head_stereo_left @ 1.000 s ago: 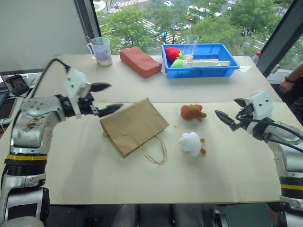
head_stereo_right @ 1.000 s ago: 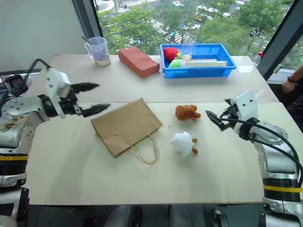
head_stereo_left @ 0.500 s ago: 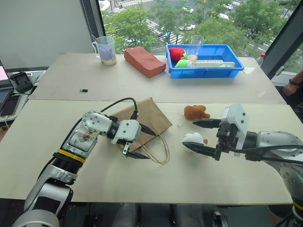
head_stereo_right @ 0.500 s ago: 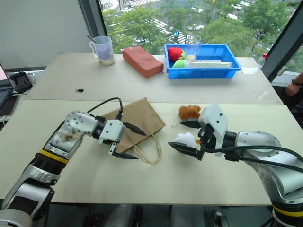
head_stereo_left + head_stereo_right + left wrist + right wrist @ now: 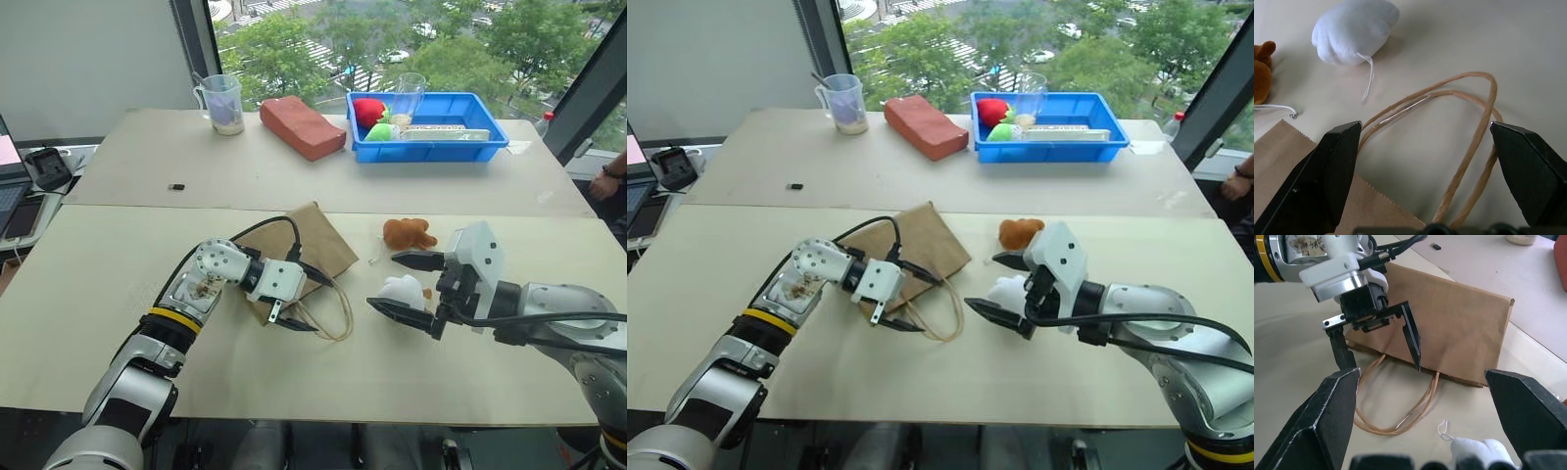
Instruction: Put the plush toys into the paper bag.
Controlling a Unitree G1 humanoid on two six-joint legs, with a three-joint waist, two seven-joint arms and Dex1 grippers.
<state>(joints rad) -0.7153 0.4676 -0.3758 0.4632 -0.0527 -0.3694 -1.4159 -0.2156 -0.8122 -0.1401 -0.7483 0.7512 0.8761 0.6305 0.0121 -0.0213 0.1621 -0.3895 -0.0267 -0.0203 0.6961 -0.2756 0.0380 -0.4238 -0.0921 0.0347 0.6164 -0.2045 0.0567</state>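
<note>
Both claws spread wide, nothing held; bag flat, both toys still on the table.

Left gripper [image 5: 306, 299] fully released, fingers straddling the loop handles [image 5: 1459, 142] at the mouth of the paper bag [image 5: 306, 252]; can't tell if a fingertip touches the paper. Right gripper [image 5: 409, 287] also wide open, one finger either side of the white plush toy [image 5: 402, 291], contact unclear, not clenched. Bag lies flat mid-table, handles toward the near edge. Reddish-brown plush toy [image 5: 407, 233] sits just behind the white one, clear of both claws. Count: 2 plush toys, 1 bag with 2 handle loops, 2 grippers. Along the table's far edge: 1 blue tray [image 5: 470, 143] with red and green round items, 1 brick-shaped block [image 5: 302, 126], 1 measuring cup [image 5: 223, 103].
</note>
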